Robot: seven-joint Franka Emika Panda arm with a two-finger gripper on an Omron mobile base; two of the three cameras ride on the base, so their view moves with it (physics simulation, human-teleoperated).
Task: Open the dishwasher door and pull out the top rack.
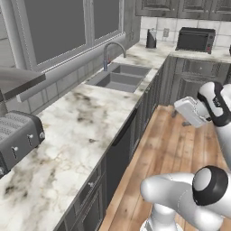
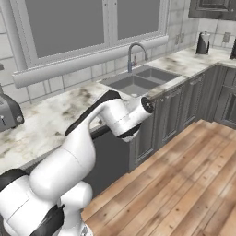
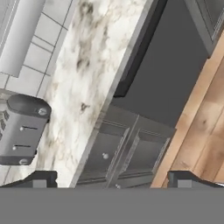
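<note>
Dark grey-black and flat, the dishwasher door (image 1: 118,158) sits closed under the marbled white countertop (image 1: 67,131) on your left, flush with the raised-panel grey cabinet doors (image 1: 146,106) on either side. Its long dark bar handle (image 1: 124,127) runs along the upper edge just below the counter lip. From the hand camera you see the same smooth dark door (image 3: 168,65) beside panelled cabinet fronts with small round knobs (image 3: 105,155). With the door shut, the top rack cannot be seen.

Your gripper (image 3: 112,179) hangs over the wooden plank floor (image 1: 171,149), out in front of the counter and well apart from the door. Its two dark fingertips (image 3: 38,179) stand wide apart with nothing between them.

On the near left of the counter rests a silver toaster (image 1: 16,140). Farther along is a grey steel sink (image 1: 119,77) with a curved tap (image 1: 113,52), under a large window (image 1: 67,27). At the far end sit a dark kettle (image 1: 151,39) and a black toaster oven (image 1: 195,39).
</note>
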